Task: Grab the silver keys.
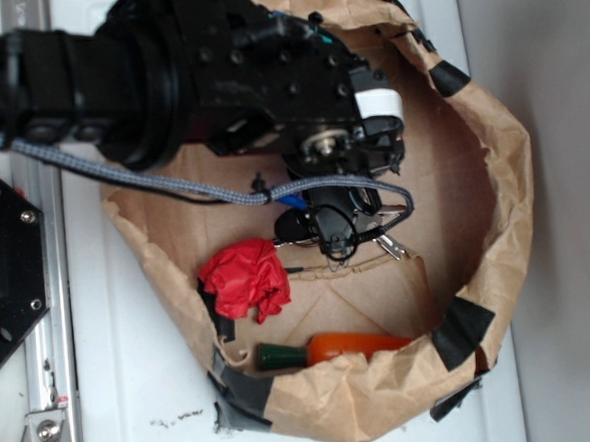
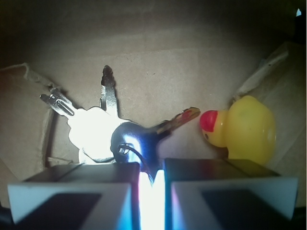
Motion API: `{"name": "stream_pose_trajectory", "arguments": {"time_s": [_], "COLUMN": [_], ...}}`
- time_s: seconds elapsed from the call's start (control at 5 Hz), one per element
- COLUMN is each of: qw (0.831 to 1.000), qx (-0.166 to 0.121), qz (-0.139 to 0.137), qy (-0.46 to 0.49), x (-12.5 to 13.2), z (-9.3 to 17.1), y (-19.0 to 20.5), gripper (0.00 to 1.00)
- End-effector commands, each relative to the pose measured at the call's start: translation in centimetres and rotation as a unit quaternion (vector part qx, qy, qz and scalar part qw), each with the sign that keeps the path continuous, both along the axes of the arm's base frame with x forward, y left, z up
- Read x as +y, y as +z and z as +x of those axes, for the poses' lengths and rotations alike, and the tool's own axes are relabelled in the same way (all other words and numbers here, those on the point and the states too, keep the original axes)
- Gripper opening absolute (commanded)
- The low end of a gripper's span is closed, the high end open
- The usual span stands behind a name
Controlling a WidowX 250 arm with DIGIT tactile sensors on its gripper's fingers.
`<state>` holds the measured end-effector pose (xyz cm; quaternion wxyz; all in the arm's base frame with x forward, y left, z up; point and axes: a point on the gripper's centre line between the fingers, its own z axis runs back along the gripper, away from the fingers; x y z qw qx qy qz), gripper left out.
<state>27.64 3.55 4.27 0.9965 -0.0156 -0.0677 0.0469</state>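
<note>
Gripper (image 2: 151, 184) fills the wrist view's bottom edge, jaws pinched on the keys (image 2: 103, 127), which fan out left of centre on the cardboard (image 2: 158, 62); a duck (image 2: 247, 127) sits right.

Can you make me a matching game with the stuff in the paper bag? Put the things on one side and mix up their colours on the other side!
Things:
1. keys
2. rubber duck
3. crumpled cloth
4. bottle, its body

Colours:
A. orange
B. yellow
C. shiny silver
D. red

Right pairs: 1-C, 2-B, 3-D, 4-A.

All four sit inside the brown paper bag. The gripper is right at the keys, with its two pads close together.
</note>
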Motion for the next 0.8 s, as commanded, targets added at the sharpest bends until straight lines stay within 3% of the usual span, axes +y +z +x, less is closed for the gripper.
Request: {"name": "stream_pose_trajectory", "arguments": {"time_s": [0.0,0.2,0.4,0.6], "qw": [0.997,0.988,0.984,0.988], "qx": [-0.044,-0.058,-0.069,-0.061], "qz": [-0.059,-0.14,-0.155,-0.132], "qy": [-0.018,-0.044,-0.055,-0.044], "x": [-0.4,-1.6,-2.2,-2.1], "z": [-0.4,-1.0,-1.2,-0.6], "y": [5.7,9.6,10.5,9.2], "gripper": [0.0,0.0,0.0,0.0]}}
